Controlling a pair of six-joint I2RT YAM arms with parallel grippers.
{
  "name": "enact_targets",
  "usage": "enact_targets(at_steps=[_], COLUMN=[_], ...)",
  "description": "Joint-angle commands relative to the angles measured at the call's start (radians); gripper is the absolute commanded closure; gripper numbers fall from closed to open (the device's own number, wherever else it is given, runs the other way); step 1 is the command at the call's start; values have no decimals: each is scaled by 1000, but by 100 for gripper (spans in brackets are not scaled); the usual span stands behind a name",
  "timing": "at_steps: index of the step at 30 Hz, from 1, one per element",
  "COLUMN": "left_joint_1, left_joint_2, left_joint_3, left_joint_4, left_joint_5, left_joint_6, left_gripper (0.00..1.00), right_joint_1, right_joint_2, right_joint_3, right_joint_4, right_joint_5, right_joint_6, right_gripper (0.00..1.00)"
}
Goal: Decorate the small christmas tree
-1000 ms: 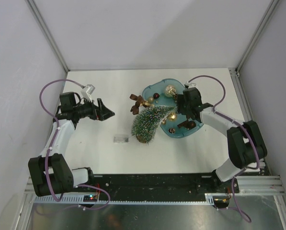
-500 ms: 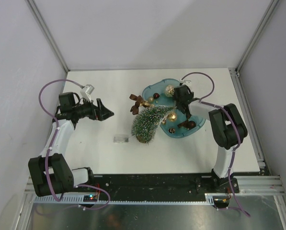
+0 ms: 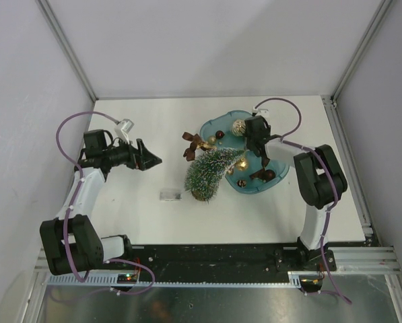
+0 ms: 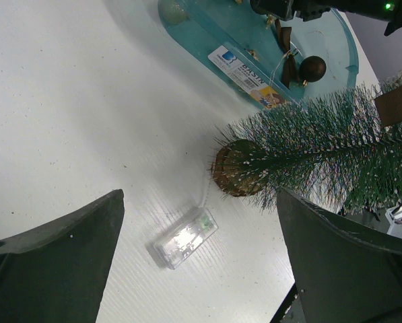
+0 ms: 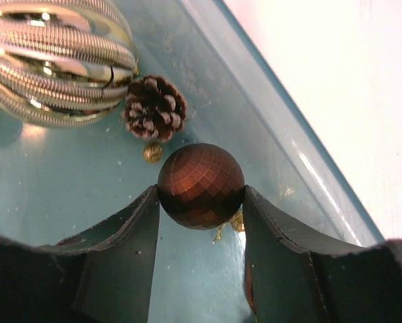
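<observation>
While the left gripper gapes empty, the right gripper pinches a brown ball

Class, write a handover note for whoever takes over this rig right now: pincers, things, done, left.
Left pincer: open, empty, left of the small christmas tree.
Right pincer: shut on the brown faceted ball inside the teal tray.
Tree: standing upright by the tray's rim.
Done: brown bow on the tree.
Left: hang the ball, then more from the tray.
</observation>
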Motion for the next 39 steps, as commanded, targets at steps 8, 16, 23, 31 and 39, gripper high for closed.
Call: enact_targets(at_steps=[8, 16, 23, 31, 39], left_joint_1=[-40, -127, -212, -259, -294], left_joint_2=[-95, -173, -160, -100, -13], left_joint_3=[-36, -57, -60, -56, -61], left_joint_4=[5, 6, 13, 26, 157], left_joint_5=[24, -22, 16, 169, 237], left_joint_6=[21, 45, 32, 26, -70], left_gripper=[0, 0, 0, 0, 1], right_joint_1=[5, 55, 180, 279, 318], right_joint_2=[-486, -1026, -1431, -1496, -1494], right_joint_3=[-239, -421, -498, -500, -500], right_joint_4=[-31, -230, -496, -511, -433], right_joint_5=[-125, -236, -200, -192, -254], right_joint_6=[62, 144, 301, 320, 269], right_gripper=[71, 71, 69, 70, 71])
